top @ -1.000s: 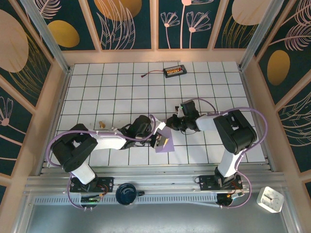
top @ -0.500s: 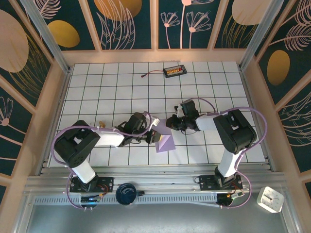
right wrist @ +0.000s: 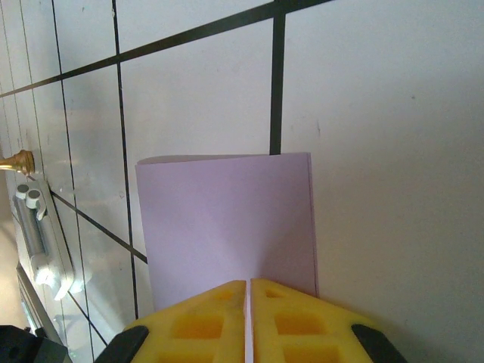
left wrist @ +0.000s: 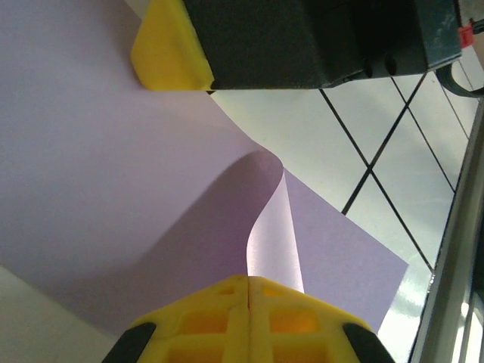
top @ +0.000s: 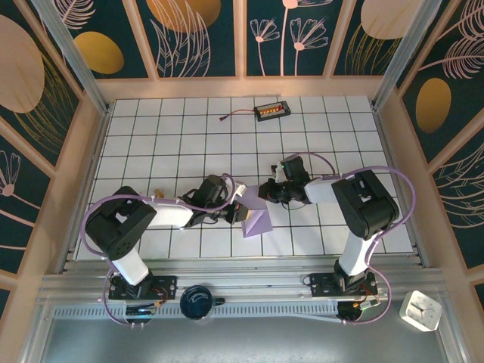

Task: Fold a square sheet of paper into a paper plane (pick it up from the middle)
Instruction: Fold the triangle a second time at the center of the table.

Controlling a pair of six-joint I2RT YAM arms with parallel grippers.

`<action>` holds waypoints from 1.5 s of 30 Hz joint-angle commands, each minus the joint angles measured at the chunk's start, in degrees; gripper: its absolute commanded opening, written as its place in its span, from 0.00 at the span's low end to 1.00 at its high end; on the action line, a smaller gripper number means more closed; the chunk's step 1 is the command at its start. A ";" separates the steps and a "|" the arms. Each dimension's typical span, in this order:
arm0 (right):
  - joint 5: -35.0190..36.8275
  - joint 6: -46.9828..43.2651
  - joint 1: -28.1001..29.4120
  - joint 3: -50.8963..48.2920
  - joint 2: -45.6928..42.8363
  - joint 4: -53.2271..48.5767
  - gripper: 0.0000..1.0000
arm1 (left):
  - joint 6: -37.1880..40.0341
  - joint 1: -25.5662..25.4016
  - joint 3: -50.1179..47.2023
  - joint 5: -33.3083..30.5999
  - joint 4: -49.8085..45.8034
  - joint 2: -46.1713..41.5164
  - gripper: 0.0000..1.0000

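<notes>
Your square sheet of paper (top: 257,223) lies toward 6 o'clock from the middle of the table (top: 166,136), thin, light and floppy, with the left gripper (left wrist: 247,281) squeezed shut on its 9 o'clock edge and the right gripper (right wrist: 248,286) squeezed shut on its 12 o'clock corner, so I think you should pull softly or it may tear.

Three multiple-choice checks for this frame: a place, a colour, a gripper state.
1. Where is the black connector box?
A) between the arm bases
B) on the far side of the table
C) against the right wall

2. What colour is the square sheet of paper?
A) pale lavender
B) green
C) red

3. The left gripper is:
A) wide open
B) shut on the sheet
C) shut on nothing

Key: B, it lies near the back wall; A, the sheet looks lavender; B, paper emerges from its closed fingers.
</notes>
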 commanded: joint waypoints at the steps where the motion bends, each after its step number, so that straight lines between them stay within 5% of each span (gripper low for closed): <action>1: 2.90 -1.07 0.07 0.09 3.12 -2.30 0.10 | 1.65 0.42 0.05 -1.46 -0.78 0.58 0.00; 45: 3.27 -1.06 0.70 -0.48 3.39 -2.12 0.10 | 2.97 0.37 1.42 -3.70 -4.71 2.15 0.00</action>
